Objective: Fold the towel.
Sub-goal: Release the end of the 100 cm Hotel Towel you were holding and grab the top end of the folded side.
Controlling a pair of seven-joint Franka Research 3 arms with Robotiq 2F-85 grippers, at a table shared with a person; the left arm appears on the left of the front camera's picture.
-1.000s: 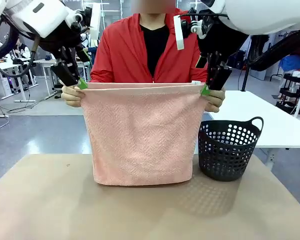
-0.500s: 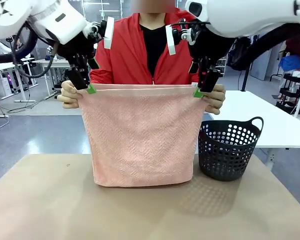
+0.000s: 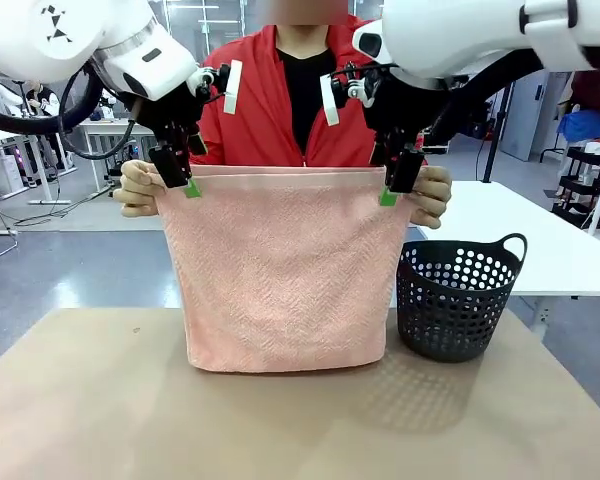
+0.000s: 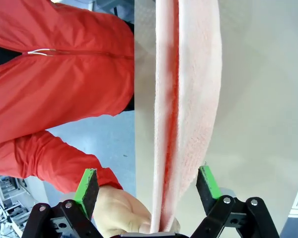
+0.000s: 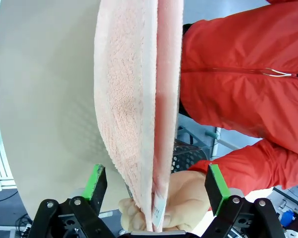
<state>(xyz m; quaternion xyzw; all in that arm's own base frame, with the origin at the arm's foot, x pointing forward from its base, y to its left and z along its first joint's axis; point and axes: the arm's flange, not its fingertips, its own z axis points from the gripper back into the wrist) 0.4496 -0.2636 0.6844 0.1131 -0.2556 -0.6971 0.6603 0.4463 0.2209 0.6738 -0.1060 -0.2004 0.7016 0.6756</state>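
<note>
A person in a red jacket holds the salmon-pink towel point(image 3: 285, 270) up by its top two corners, doubled over, its lower edge resting on the table. My left gripper point(image 3: 185, 185) hangs at the towel's upper left corner by the person's hand point(image 3: 137, 188). In the left wrist view that gripper point(image 4: 148, 186) is open, its green pads point(image 4: 86, 186) straddling the towel's edge point(image 4: 184, 99). My right gripper point(image 3: 388, 192) is at the upper right corner. In the right wrist view it point(image 5: 155, 186) is open too, with the towel's edge point(image 5: 139, 99) between its fingers.
A black perforated basket point(image 3: 457, 297) stands on the brown table point(image 3: 100, 410) just right of the towel. A white table point(image 3: 530, 235) lies behind it. The person's other hand point(image 3: 432, 195) grips the right corner.
Both grippers have moved inward and down, from beside the person's hands to over the towel's top corners. The towel and hands have stayed put.
</note>
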